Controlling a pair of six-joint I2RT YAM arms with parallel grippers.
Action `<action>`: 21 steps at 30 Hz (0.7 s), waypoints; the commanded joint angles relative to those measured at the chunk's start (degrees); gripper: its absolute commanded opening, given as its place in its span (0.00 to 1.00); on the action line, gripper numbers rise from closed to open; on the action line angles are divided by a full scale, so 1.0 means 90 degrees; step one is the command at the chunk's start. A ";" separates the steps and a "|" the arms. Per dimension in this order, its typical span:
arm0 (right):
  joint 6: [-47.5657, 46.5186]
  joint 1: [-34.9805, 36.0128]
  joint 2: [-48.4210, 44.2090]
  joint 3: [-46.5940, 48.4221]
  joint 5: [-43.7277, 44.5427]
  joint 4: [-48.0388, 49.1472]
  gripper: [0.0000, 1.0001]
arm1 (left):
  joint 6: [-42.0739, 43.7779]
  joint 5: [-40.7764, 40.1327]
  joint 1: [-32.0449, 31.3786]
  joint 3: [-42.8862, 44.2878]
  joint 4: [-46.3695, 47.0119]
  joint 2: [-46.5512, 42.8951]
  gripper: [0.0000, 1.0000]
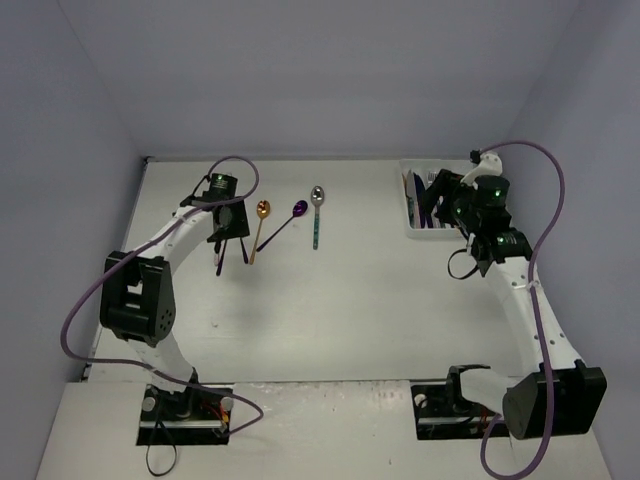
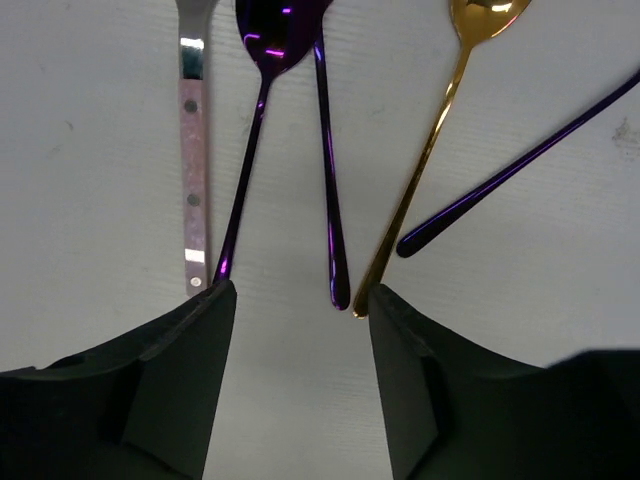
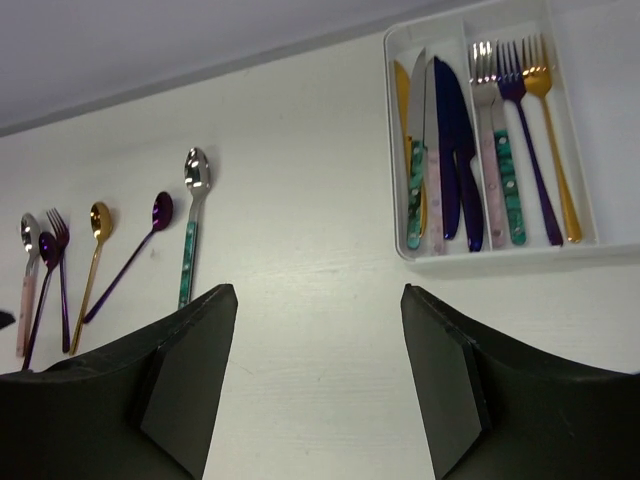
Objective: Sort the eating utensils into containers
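from the left wrist, the left hand (image 2: pixel 302 300) hung released, its dark fingers (image 2: pixel 190 380) apart at the bottom of the frame with only bare counter (image 2: pixel 90 200) between them. just past the tips, handles lay in a row: a pink-handled spoon (image 2: pixel 193 180) at left, a purple spoon (image 2: pixel 250 160), a purple fork (image 2: pixel 330 190), a gold spoon (image 2: pixel 425 160), and at right a slanted purple spoon (image 2: pixel 520 160).

from the right wrist, the right hand (image 3: pixel 315 310) was also released and empty. the white tray (image 3: pixel 500 258) sat at upper right; its left compartment held knives (image 3: pixel 445 150), its right compartment forks (image 3: pixel 520 150). a teal-handled spoon (image 3: pixel 188 250) lay left of centre, beside the loose row.

from the top, the left hand hovered over the loose utensils at upper left, and the right hand hovered by the tray at upper right, well apart.
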 commanded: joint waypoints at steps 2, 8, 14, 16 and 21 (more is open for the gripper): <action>0.0196 0.0178 -0.0462 -0.0302 -0.0200 0.0349 0.64 | -0.0288 -0.0339 -0.0111 0.1023 0.0173 0.0811 0.45; 0.0395 0.0226 -0.0648 -0.0522 -0.0610 0.0349 0.65 | -0.0340 -0.0509 -0.0111 0.1814 -0.0031 0.1702 0.36; 0.0384 0.0246 -0.0764 -0.0677 -0.0639 0.0357 0.65 | -0.0315 -0.0700 -0.0105 0.2197 -0.0122 0.2179 0.33; 0.0333 0.0254 -0.0749 -0.0706 -0.0705 0.0355 0.66 | -0.0302 -0.0734 -0.0076 0.2309 -0.0191 0.2339 0.31; 0.0287 0.0267 -0.0756 -0.0779 -0.0735 0.0345 0.66 | -0.0414 -0.0791 0.0019 0.2381 -0.0234 0.2577 0.30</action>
